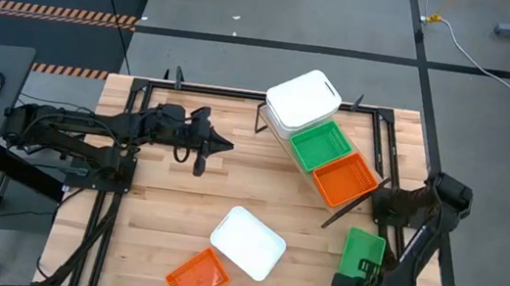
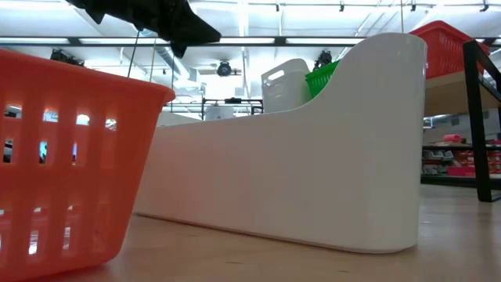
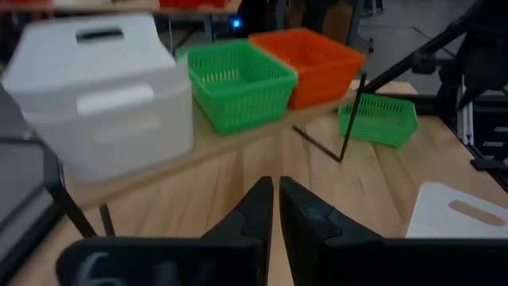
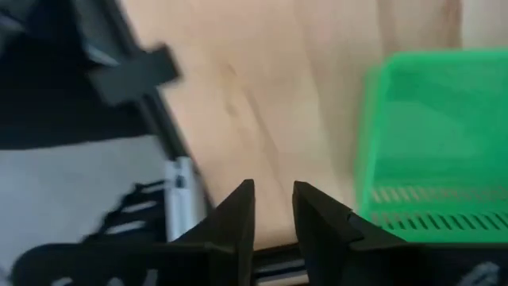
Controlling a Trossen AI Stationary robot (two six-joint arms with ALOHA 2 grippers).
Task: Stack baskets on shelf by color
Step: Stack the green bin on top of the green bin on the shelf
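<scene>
The shelf (image 1: 358, 198) runs on a diagonal across the bench's far-right part, its long axis going from the far edge down toward the right edge. On it sit three colour groups in a row: the white stack (image 1: 302, 101) at the far end, the green basket (image 1: 320, 146) in the middle, the orange basket (image 1: 345, 180) at the near end – sorted by colour, so each group marks where the next of its kind goes. The white stack looks at least two deep; the green and orange counts I cannot tell. Their long sides lie roughly across the shelf's diagonal.

Three baskets are not yet shelved. A white basket (image 1: 249, 243) lies near the bench's near edge at the middle, long axis diagonal, with a loose orange basket (image 1: 198, 279) touching or just beside its near-left corner. A loose green basket (image 1: 362, 253) lies near the right edge, long axis roughly front to back.

The left gripper (image 1: 218, 145) hangs over the far-left-centre of the bench, pointing toward the shelf, fingers (image 3: 255, 214) nearly pressed together, holding nothing. The right gripper (image 4: 274, 208) sits at the near-right corner just beside the loose green basket – fingers close together with a narrow gap, empty. Judging from that, the green one is likely the next pick, since it is nearest that arm.
</scene>
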